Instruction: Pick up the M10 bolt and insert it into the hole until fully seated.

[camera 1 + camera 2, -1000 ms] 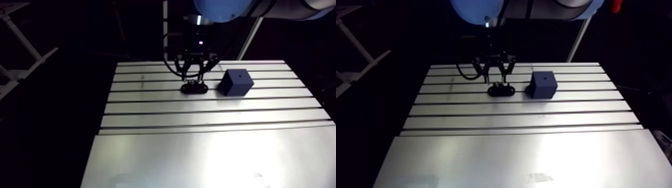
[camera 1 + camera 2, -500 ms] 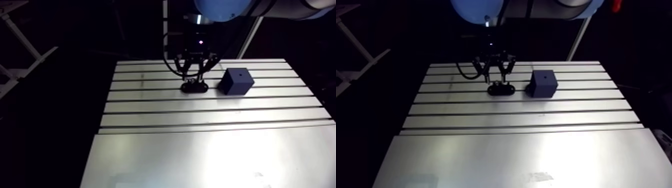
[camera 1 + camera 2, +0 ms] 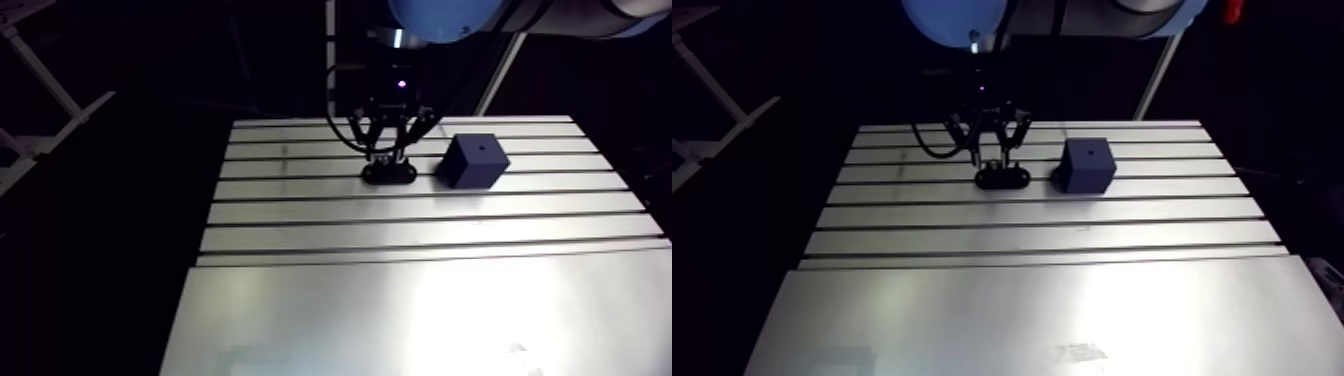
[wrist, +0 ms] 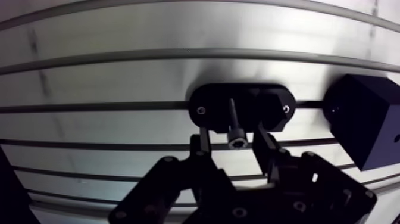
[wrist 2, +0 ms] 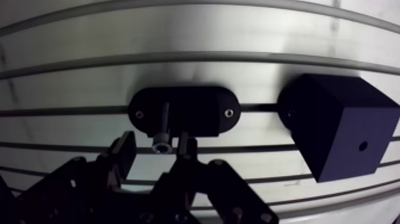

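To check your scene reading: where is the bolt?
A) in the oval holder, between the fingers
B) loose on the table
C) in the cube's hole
A: the bolt sits in the black holder, the open gripper straddling its head; the cube has an empty hole.

no legible text, no labels, no numbers, no signs

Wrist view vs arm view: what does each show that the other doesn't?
Wrist view only: the M10 bolt standing in the black oval holder, its socket head between the gripper's jaws, which stand apart either side of it. Arm view only: the whole slotted table, its smooth front plate, the light-blue joint cap. Both: holder, dark cube with its top hole, table slots.
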Motion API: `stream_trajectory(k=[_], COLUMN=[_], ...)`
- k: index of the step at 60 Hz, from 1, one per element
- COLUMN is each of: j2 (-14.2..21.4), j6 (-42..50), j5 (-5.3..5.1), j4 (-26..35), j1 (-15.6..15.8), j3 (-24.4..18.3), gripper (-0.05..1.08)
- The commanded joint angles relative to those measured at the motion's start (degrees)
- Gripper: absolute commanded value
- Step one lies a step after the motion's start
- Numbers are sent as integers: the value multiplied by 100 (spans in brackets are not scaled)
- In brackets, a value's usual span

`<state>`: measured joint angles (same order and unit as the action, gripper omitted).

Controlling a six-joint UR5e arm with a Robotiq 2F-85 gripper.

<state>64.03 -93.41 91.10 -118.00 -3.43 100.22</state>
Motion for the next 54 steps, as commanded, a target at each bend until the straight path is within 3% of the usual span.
stream_trajectory(k=[1,6,54], j2=[-10,-10,-1], j6=[-15,-6,3], j5=[23,78,96], j4=[0,-9,0], j1=[0,0,0], j3=[-15,-15,-32], gripper=[51,52,62])
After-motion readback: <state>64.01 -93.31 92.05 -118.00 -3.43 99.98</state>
